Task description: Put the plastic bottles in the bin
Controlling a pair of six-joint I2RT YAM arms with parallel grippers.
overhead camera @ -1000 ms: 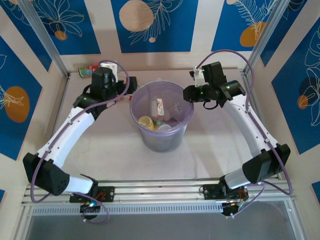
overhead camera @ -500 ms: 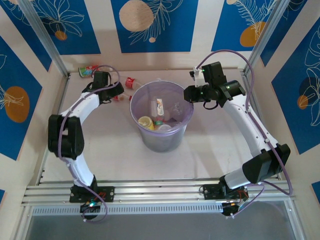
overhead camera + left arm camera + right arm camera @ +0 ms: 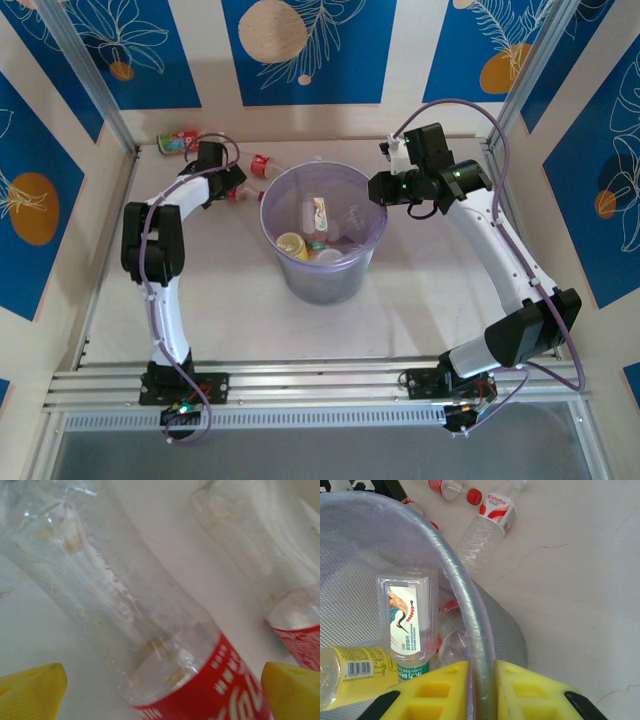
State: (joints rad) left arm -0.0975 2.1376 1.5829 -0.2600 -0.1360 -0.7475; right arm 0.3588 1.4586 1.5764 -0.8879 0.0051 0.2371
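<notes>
With the left gripper (image 3: 162, 694) spread astride the red-labelled bottle (image 3: 160, 625) lying on the table (image 3: 570, 580) beside the bin (image 3: 469, 607), centre on its body before closing; the right gripper (image 3: 481, 682) clamps the bin's rim.

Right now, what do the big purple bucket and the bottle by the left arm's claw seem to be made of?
The bin looks like grey wire mesh lined with a thin translucent plastic bag, pale purple and fairly dull. Light passes through the bag and blurs what lies behind. The bottle looks like clear, glossy, probably thin plastic. The table shows through it, highlights glint on it, and a red printed label wraps it.
</notes>
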